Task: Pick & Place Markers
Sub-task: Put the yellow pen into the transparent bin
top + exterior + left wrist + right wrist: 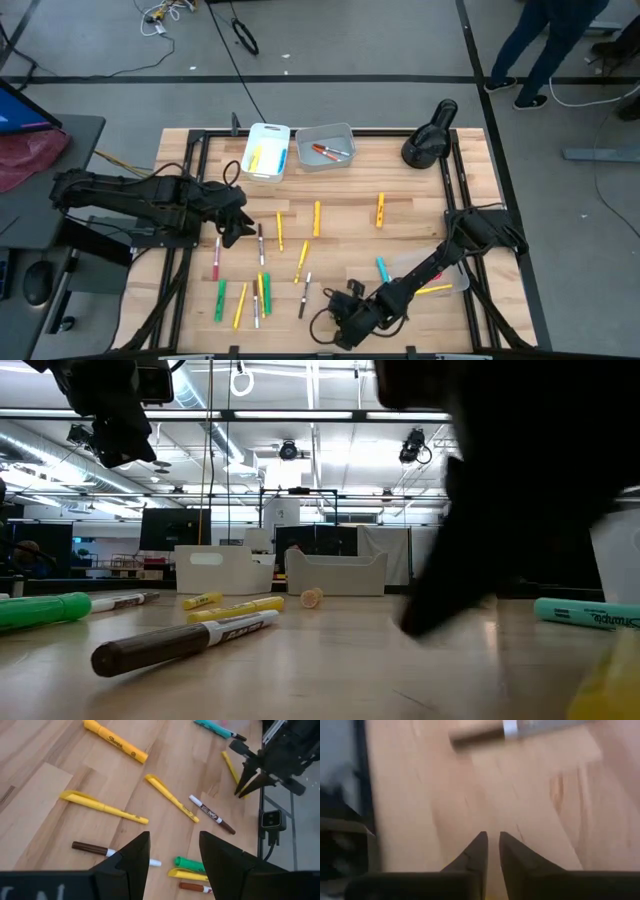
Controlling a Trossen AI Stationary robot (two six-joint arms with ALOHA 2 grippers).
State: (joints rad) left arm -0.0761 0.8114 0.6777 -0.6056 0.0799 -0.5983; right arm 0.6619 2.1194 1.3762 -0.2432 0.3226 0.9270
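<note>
Many markers lie flat and scattered on the wooden table: yellow ones [317, 218], a pink one [216, 258], green ones [220, 300], a light blue one [382, 268] and white ones with dark caps [261, 243]. My left gripper [232, 232] hovers open above the left cluster, over a white marker with a brown cap [100, 850]. My right gripper [335, 325] is low near the table's near edge, its fingers [491, 845] shut on nothing over bare wood. A brown-capped marker [485, 730] lies just ahead of it.
A white bin [267, 150] holding yellow markers and a grey bin [325, 147] holding two red ones stand at the far edge. A dark lamp-like object [428, 140] is at the far right. A clear flat piece [420, 268] lies under the right arm. A person stands beyond the table.
</note>
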